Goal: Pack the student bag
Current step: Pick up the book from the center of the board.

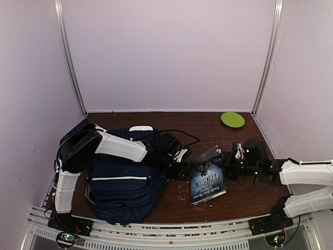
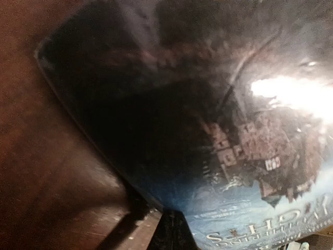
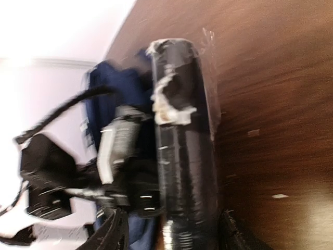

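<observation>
Top external: book seemingly just beside student bag.

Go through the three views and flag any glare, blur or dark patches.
Top external: sharp, walls evenly lit, the table and student bag dim. Left wrist: the book fills the frame, soft, dark at upper left, with white glare at the right edge. Right wrist: motion-blurred, wall blown out at upper left, highlights on the black wrapped object.
</observation>
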